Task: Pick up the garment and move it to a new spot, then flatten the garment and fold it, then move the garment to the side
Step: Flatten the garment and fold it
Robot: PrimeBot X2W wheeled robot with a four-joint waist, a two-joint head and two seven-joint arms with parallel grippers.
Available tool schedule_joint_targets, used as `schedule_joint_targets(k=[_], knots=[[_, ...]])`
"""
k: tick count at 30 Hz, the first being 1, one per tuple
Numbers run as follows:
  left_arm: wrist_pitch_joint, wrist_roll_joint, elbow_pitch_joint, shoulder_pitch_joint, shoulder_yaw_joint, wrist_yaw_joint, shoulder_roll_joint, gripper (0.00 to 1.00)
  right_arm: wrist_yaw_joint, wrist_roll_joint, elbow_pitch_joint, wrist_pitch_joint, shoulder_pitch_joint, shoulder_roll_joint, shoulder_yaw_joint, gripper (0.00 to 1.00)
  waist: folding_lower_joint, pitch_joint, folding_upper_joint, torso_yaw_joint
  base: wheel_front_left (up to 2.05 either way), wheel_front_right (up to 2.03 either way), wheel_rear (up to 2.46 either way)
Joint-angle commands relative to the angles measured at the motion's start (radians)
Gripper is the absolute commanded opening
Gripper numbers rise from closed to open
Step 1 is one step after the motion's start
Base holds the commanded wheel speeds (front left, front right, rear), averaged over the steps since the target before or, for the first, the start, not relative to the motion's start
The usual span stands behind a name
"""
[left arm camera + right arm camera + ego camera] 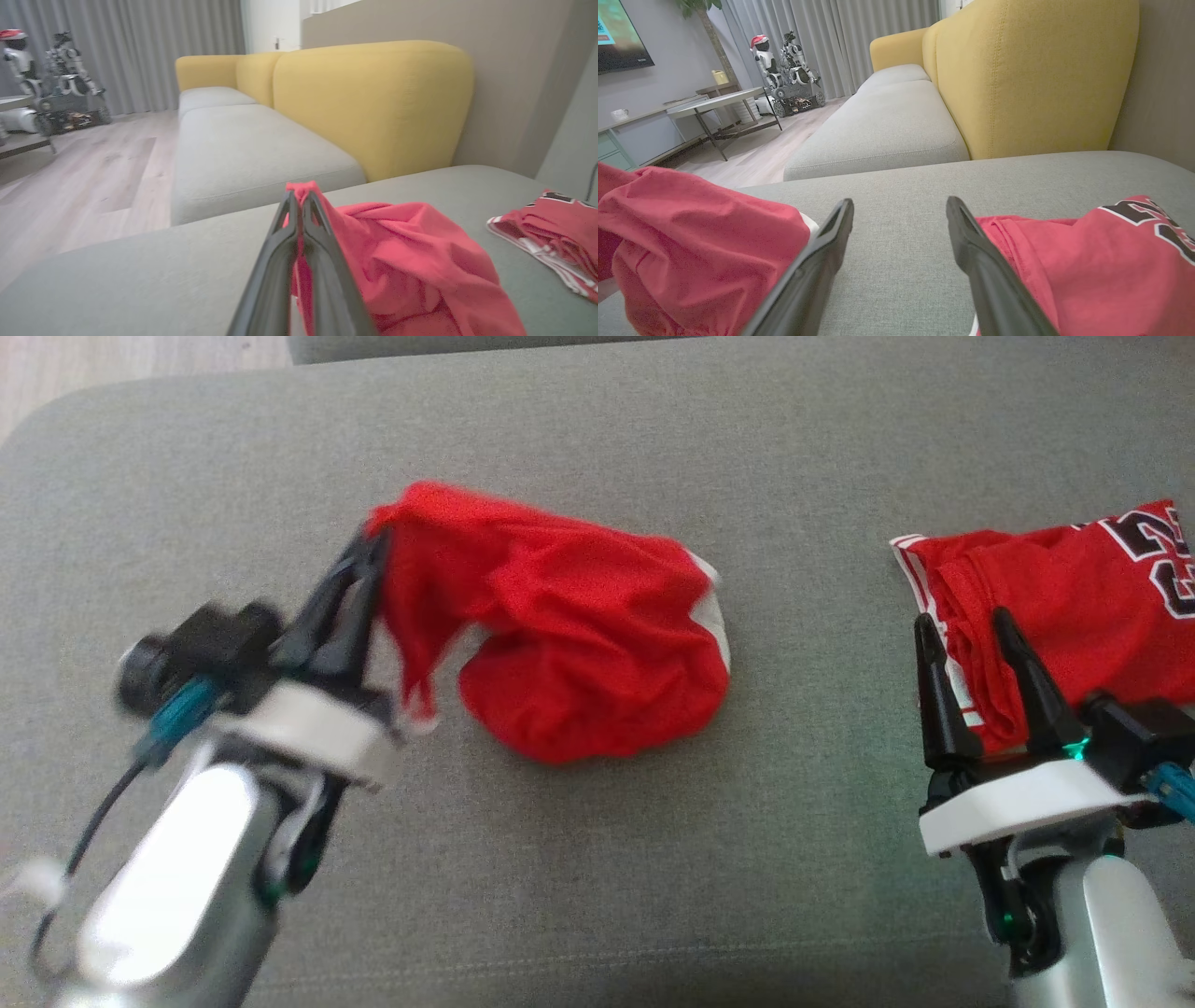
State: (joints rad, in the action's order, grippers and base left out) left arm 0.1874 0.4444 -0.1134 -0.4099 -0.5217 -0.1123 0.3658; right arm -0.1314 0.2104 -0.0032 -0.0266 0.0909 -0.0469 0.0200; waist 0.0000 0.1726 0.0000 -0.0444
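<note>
A crumpled red garment (579,635) with white trim lies in the middle of the grey cushion (597,859). My left gripper (373,546) is shut on its left edge, which is lifted a little off the cushion. In the left wrist view the fingers (322,261) pinch red cloth of the garment (411,266) between them. My right gripper (962,621) stands open at the lower right, fingers spread with nothing between them. In the right wrist view the garment (700,242) bulges at the left of my open gripper (900,205).
A second red jersey (1074,588) with black and white numbers lies folded at the right edge, just behind my right gripper; it shows as a jersey (1092,270) in the right wrist view. A yellow sofa back (373,102) and wooden floor (84,177) lie beyond the cushion.
</note>
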Motion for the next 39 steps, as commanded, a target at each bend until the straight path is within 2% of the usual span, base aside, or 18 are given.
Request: schedule_joint_targets(k=[1,4,7,10,13,14,16,19,23,32,39], knots=[[-0.001,0.010,0.060,0.031,0.066,-0.028,0.055,0.00,0.001,0.006,-0.031,0.007,0.015,-0.003,0.020,1.00,0.0000,-0.004,0.0000,0.004,0.00,0.00,0.00],[-0.024,0.053,0.115,0.152,0.115,-0.079,0.093,0.00,0.001,0.013,-0.032,0.007,0.013,-0.003,0.022,1.00,0.0000,-0.004,0.0000,0.006,0.00,0.00,0.00],[-0.036,0.090,0.121,0.233,0.130,-0.097,0.097,0.00,0.001,0.016,-0.030,0.006,0.015,-0.003,0.024,1.00,0.0000,0.000,0.0000,0.005,0.00,0.00,0.00],[-0.040,0.148,0.090,0.326,0.132,-0.101,0.073,0.00,0.001,0.018,-0.027,0.006,0.018,-0.003,0.026,1.00,0.0000,0.005,0.0000,0.003,0.00,0.00,0.00],[-0.031,0.189,0.041,0.371,0.118,-0.084,0.036,0.00,0.001,0.017,-0.023,0.004,0.019,-0.003,0.026,1.00,0.0000,0.007,0.0000,0.006,0.00,0.00,0.00],[-0.020,0.197,0.028,0.375,0.116,-0.079,0.023,0.10,0.001,0.016,-0.022,0.003,0.019,-0.003,0.026,1.00,0.0000,0.007,0.0000,0.007,0.00,0.00,0.00],[-0.002,0.207,0.009,0.372,0.115,-0.070,0.003,1.00,0.001,0.013,-0.021,0.001,0.018,-0.003,0.023,1.00,0.0000,0.003,0.0000,0.013,0.00,0.00,0.00],[0.024,0.198,0.008,0.354,0.118,-0.063,-0.008,1.00,0.001,0.005,-0.022,-0.005,0.015,-0.003,0.019,1.00,0.0000,-0.013,0.0000,0.022,0.00,0.00,0.00],[0.048,0.162,0.052,0.324,0.133,-0.074,-0.001,1.00,0.001,-0.003,-0.025,-0.014,0.009,-0.003,0.021,1.00,0.0000,-0.041,0.0000,0.032,0.00,0.00,0.00],[0.034,0.072,0.186,0.312,0.180,-0.163,0.069,1.00,0.001,-0.018,-0.036,-0.046,-0.026,-0.003,0.036,1.00,0.0000,-0.107,0.0000,0.049,0.00,0.00,0.00],[-0.005,0.065,0.228,0.356,0.186,-0.194,0.102,1.00,0.001,-0.017,-0.049,-0.064,-0.047,-0.003,0.044,1.00,0.0000,-0.124,0.0000,0.051,0.00,0.00,0.00]])
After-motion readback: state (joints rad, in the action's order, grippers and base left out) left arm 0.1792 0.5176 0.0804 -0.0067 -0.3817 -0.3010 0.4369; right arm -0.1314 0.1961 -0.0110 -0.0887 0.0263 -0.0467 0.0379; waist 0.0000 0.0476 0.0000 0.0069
